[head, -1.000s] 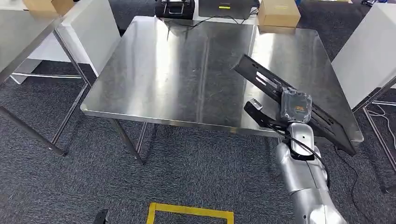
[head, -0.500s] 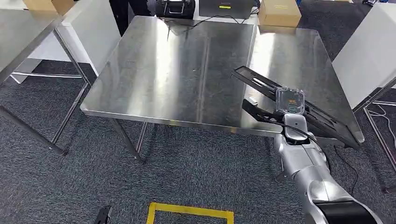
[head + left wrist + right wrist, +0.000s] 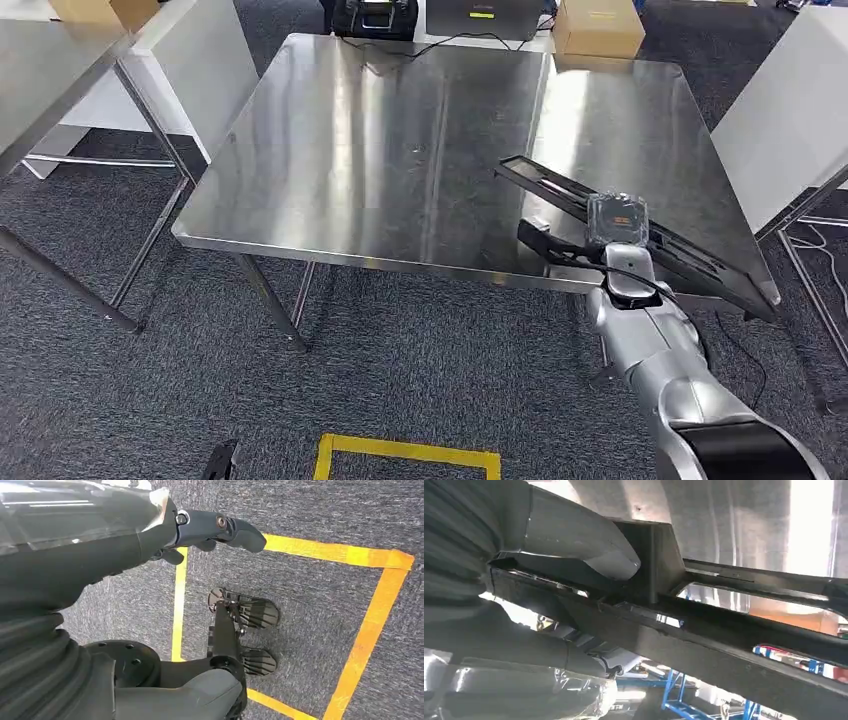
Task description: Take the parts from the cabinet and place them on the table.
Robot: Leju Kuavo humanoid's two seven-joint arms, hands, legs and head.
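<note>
Shiny silver steel table [image 3: 400, 150], black slotted part [image 3: 690, 255], dark grey speckled carpet [image 3: 400, 370] with yellow tape lines [image 3: 405, 452], tan cardboard box [image 3: 596, 28].

Long flat black slotted part [image 3: 640, 235], frame-like with cut-out openings, held by the right hand [image 3: 610, 240] low over the steel table [image 3: 400, 150], at the table's 4 o'clock corner. It runs diagonally from 10 o'clock toward 4 o'clock, outer end overhanging the table's right edge.
</note>
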